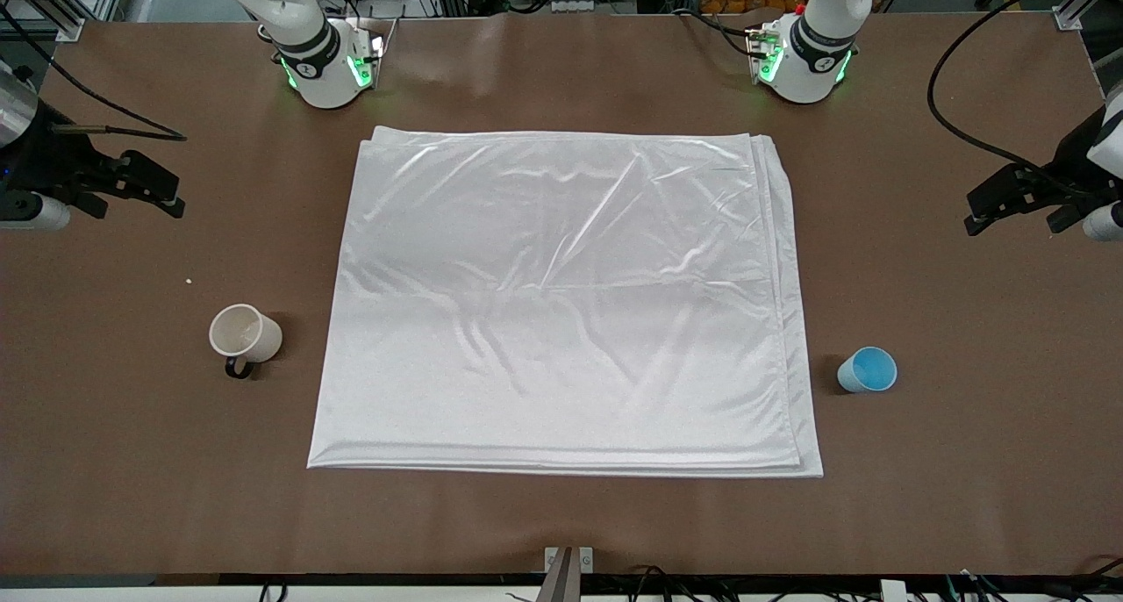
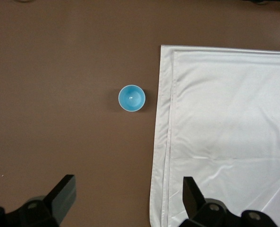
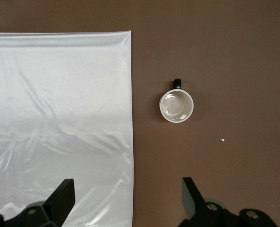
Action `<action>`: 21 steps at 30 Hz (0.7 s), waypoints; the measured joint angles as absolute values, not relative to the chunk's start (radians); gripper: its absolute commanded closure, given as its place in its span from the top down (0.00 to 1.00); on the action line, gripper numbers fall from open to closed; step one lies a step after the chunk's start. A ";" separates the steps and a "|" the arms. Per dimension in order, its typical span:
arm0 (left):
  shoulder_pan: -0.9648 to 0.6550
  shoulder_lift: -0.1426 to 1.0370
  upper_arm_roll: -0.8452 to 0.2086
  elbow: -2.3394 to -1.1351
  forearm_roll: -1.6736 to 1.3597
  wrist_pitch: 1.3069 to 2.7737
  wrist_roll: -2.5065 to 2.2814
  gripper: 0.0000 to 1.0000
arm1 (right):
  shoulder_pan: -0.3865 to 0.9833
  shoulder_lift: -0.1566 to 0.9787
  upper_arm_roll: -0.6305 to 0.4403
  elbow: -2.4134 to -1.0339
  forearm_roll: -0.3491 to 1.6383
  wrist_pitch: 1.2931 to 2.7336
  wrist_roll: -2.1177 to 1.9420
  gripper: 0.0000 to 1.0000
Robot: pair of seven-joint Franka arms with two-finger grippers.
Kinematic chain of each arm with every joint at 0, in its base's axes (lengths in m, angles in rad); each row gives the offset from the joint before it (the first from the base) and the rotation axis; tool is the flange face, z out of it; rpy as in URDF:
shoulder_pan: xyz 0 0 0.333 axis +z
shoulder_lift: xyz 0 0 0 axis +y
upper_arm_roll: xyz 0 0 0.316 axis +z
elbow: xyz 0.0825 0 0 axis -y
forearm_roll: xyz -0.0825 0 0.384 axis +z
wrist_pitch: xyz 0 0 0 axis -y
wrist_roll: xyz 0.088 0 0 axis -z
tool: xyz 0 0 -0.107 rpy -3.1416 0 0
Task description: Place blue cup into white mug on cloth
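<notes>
Counter (image 1: 561,523): brown and flat, it carries all three things of my task.

Cloth (image 1: 566,299): a big shiny white rectangle folded in layers, lightly wrinkled, lying flat in the middle of the counter between my two arms' ends. Its layered edges show at the side toward my left arm's end (image 2: 165,142). Nothing stands on it.

White mug (image 1: 244,334): upright on the bare counter, toward my right arm's end, near the cloth but apart from it. Its black loop handle points toward the front camera. The inside is pale and holds nothing (image 3: 176,106).

Blue cup (image 1: 868,370): upright on the bare counter toward my left arm's end, near the cloth's edge without touching it, and a little nearer the front camera than the mug. It is well apart from the mug, with the whole cloth between them. Its inside holds nothing (image 2: 131,98).

Left tool (image 1: 1022,200): it hangs over the bare counter at my left arm's end, released, fingers spread wide (image 2: 62,191), holding nothing.

Right tool (image 1: 132,183): it hangs over the bare counter at my right arm's end, also released with fingers apart (image 3: 190,191), holding nothing.

Speck (image 1: 189,279): a tiny pale crumb on the counter near the mug, farther from the front camera.
</notes>
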State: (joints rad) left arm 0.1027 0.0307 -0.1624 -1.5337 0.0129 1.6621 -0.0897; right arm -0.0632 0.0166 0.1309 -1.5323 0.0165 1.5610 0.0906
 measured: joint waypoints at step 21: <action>0.107 0.063 -0.158 -1.547 0.013 1.662 -0.090 1.00 | -0.100 0.035 0.127 -1.582 0.016 1.568 0.088 1.00</action>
